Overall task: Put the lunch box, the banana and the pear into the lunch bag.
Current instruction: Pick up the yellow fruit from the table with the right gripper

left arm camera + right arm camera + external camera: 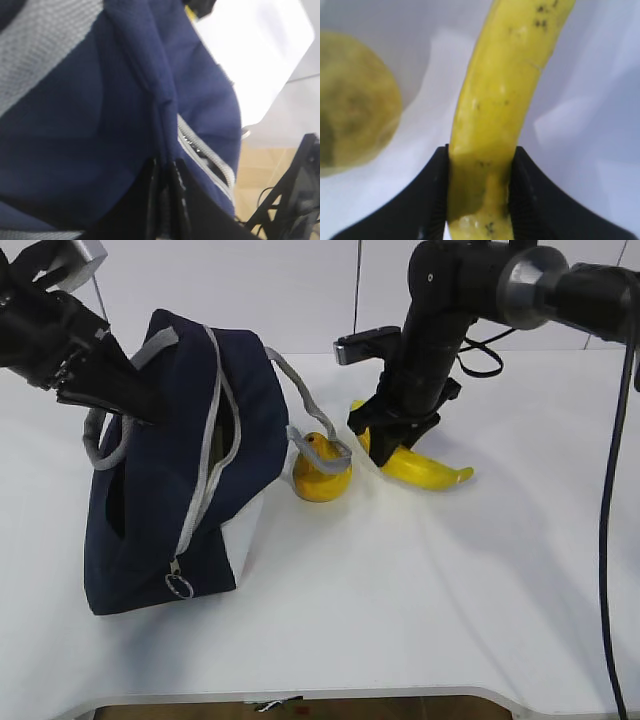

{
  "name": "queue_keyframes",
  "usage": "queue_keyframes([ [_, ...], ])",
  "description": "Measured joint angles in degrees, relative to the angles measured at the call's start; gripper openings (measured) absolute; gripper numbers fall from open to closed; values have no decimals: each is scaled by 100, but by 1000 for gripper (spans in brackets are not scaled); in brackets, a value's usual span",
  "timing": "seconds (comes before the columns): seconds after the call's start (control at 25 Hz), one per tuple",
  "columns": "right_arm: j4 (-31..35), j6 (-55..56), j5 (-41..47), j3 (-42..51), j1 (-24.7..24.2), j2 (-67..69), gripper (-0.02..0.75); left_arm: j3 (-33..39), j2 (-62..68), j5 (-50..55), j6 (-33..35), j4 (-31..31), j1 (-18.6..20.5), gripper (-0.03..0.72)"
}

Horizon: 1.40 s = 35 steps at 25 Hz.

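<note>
The navy lunch bag (180,480) stands at the left, its zipper (205,465) partly open. My left gripper (120,400) is shut on the bag's fabric (100,125) near the top and holds it up. The pear (321,472) sits right of the bag, with a grey handle (318,418) draped on it. My right gripper (392,443) is shut on the banana (425,469), which rests on the white table (400,580). In the right wrist view the banana (505,85) sits between the fingers (437,190) and the pear (355,100) is at the left. The lunch box is inside the bag.
The zipper's metal ring pull (178,586) hangs low on the bag's front. The table's front edge (300,695) runs along the bottom. Black cables (610,540) hang at the right.
</note>
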Motion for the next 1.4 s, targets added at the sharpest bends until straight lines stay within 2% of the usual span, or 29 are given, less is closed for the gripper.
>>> queue_keyframes([
  [0.24,40,232,36,-643,0,-87,265,0,0,0,0,200,0,16],
  [0.32,307,278,59,-782,0,-234,265,0,0,-38,0,222,0,16],
  [0.4,774,302,86,-886,0,-461,265,0,0,-112,-22,253,0,16],
  [0.76,3644,22,153,-1017,0,-1090,264,0,0,-390,-438,221,0,16],
  [0.84,3970,-65,153,-1017,59,-1090,264,0,-23,-404,-461,101,0,16],
  [1.08,4100,-196,153,-1017,354,-982,264,0,-226,-529,-474,-65,0,15],
  [1.4,3874,-298,153,-839,594,-580,264,0,-535,-883,-499,-201,0,15],
])
